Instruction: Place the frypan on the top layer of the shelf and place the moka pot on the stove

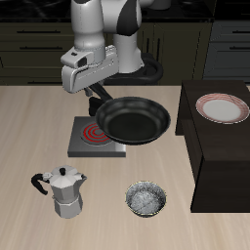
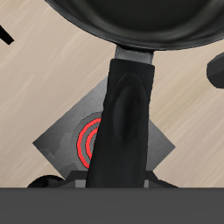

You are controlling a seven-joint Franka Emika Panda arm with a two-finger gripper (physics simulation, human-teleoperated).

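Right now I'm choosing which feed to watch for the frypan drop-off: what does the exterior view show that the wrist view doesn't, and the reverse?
Only the exterior view shows the shelf with a plate on its top, the whole moka pot, the small metal bowl and the arm. Only the wrist view shows the frypan handle close up, running over the burner ring, with the gripper's fingers visible around it at the bottom edge. Both show the frypan held above the table and the stove beneath.

One frypan (image 1: pixel 133 119), one moka pot (image 1: pixel 64 191), one stove (image 1: pixel 95 137), one dark shelf (image 1: pixel 223 166), one plate (image 1: pixel 222 107) and one small metal bowl (image 1: pixel 146 199) share the table.
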